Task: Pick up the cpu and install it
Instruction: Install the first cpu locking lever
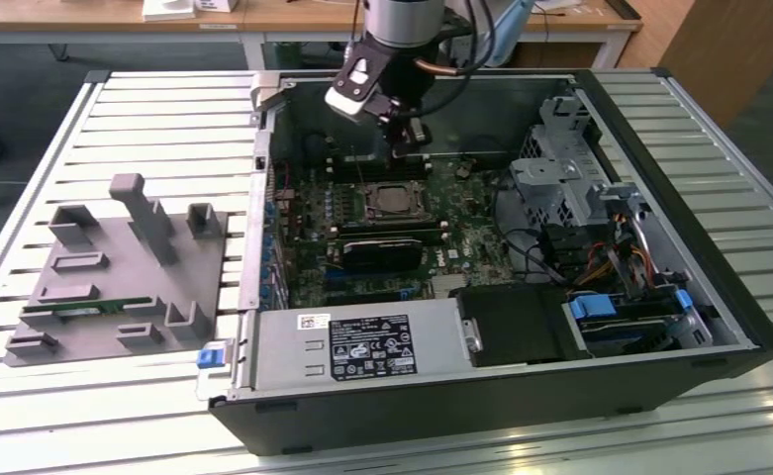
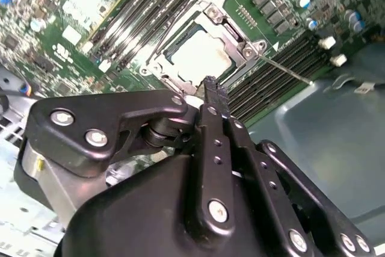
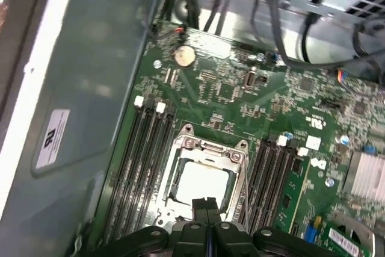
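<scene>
Clenched with nothing between its black fingertips, the gripper (image 1: 406, 139) hangs inside the open computer case (image 1: 703, 297), just above the motherboard (image 1: 472, 233) — in both wrist views the two fingers (image 3: 206, 204) meet flat against each other, their tips poised right over the near edge of the socket (image 2: 207, 43). Largest in the scene is the slatted metal table (image 1: 161, 129), on which the case lies on its side with its panel off. At the exterior view's left, apart from the case, sits a grey fixture plate (image 1: 109, 267) with upright pegs and a thin green memory stick (image 1: 96, 309) lying in one of its slots. Within the case, a silver power supply (image 1: 359, 346) fills the near side and a metal drive cage (image 1: 558, 168) stands at the exterior view's right. Dark memory slots (image 3: 141, 161) flank the socket on both sides. Smallest of all, the cpu (image 3: 198, 185) lies flat and square inside the socket's metal frame — silvery top up, not touched by the fingers; it shows likewise in the exterior view (image 1: 390, 199) and the second wrist view (image 2: 198, 57).
</scene>
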You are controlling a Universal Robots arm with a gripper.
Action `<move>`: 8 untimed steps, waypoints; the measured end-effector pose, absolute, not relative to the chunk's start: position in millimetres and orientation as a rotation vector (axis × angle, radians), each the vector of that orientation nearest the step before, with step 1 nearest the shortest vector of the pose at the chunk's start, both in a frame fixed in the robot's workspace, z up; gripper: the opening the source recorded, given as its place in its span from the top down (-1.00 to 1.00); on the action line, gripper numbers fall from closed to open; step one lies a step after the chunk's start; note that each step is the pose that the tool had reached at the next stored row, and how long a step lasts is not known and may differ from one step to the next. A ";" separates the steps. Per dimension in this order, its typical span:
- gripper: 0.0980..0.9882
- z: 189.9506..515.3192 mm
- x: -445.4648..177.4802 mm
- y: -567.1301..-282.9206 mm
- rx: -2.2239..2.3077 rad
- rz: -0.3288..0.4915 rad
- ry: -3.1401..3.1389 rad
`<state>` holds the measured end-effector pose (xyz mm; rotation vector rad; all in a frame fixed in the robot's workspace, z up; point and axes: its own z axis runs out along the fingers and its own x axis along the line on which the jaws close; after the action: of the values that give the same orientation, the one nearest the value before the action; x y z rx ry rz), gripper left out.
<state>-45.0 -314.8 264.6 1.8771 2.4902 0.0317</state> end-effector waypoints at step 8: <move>0.98 264.0 -45.0 -314.8 1.703 0.034 2.615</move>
<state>-45.0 -314.8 264.0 1.7028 2.6145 0.0336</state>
